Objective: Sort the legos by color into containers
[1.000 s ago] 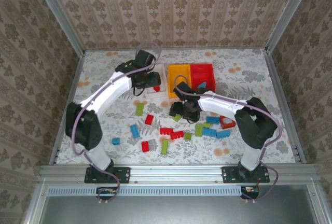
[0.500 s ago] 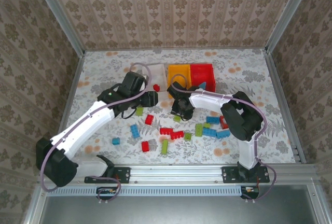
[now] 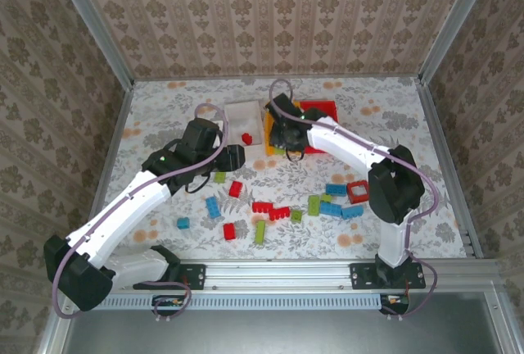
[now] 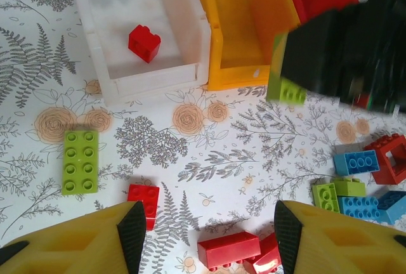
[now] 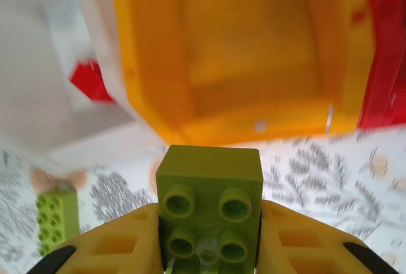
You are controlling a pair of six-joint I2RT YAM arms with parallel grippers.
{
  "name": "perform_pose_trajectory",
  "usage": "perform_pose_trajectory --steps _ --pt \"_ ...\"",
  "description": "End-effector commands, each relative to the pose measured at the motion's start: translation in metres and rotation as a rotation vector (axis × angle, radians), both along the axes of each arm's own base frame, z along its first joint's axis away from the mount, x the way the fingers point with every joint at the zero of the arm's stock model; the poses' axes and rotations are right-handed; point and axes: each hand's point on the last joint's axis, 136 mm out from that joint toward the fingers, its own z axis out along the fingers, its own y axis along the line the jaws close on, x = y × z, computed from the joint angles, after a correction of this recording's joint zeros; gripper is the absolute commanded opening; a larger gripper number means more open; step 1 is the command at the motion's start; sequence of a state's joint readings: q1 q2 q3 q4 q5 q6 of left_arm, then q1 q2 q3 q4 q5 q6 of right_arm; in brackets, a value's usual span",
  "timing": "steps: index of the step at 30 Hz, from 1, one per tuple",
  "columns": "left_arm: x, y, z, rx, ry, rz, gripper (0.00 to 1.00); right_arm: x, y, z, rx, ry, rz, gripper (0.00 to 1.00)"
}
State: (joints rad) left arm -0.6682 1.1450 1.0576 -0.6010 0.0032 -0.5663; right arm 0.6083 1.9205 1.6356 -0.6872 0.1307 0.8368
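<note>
Right wrist view: small green four-stud plastic brick (image 5: 209, 207) is sitting pinched in the right gripper (image 5: 209, 248), hanging by the near wall of the open orange-yellow plastic bin (image 5: 158, 103). Left gripper (image 4: 206, 236) is hovering wide, holding nothing, over scattered red, green and blue bricks (image 4: 80, 161) on the floral bench (image 4: 209, 128).
</note>
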Motion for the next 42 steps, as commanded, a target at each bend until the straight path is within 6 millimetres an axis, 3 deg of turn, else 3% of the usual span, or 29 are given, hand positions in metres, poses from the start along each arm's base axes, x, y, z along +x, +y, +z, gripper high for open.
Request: perform_pose_trajectory --steps 1,7,13,17,23,25,29,33,37,39,42 --pt "0.001 -0.002 0.003 -0.019 -0.013 0.016 0.58 0.028 -0.004 -0.012 -0.074 0.006 0.065 0.27" --pt "0.001 -0.005 -0.005 -0.012 0.009 0.008 0.58 0.057 0.003 -0.035 -0.107 0.063 0.101 0.32" --pt "0.002 -0.008 -0.011 -0.004 0.022 0.005 0.58 0.061 0.002 -0.039 -0.116 0.092 0.091 0.52" --pt "0.002 -0.01 -0.013 0.004 0.029 -0.004 0.58 0.06 -0.001 -0.023 -0.114 0.069 0.084 0.61" --pt "0.004 -0.021 -0.013 -0.001 0.036 -0.048 0.6 0.054 -0.012 0.03 -0.116 -0.027 0.086 0.64" --pt "0.004 -0.033 -0.01 -0.016 0.034 -0.1 0.6 0.045 -0.022 0.046 -0.131 -0.063 0.096 0.64" --pt "0.001 -0.068 -0.013 -0.014 0.046 -0.236 0.6 0.019 -0.046 0.06 -0.164 -0.109 0.119 0.64" --pt "-0.004 -0.107 -0.023 0.023 0.061 -0.349 0.6 -0.018 -0.081 0.052 -0.154 -0.101 0.095 0.65" --pt "-0.003 -0.129 -0.032 0.012 0.081 -0.37 0.6 -0.056 -0.12 0.04 -0.166 -0.059 0.048 0.62" --pt "-0.006 -0.137 -0.036 0.007 0.092 -0.387 0.6 -0.072 -0.133 0.035 -0.158 -0.042 0.03 0.61" --pt "-0.016 -0.138 -0.05 0.057 0.131 -0.4 0.58 -0.092 -0.137 0.03 -0.128 -0.025 0.041 0.6"
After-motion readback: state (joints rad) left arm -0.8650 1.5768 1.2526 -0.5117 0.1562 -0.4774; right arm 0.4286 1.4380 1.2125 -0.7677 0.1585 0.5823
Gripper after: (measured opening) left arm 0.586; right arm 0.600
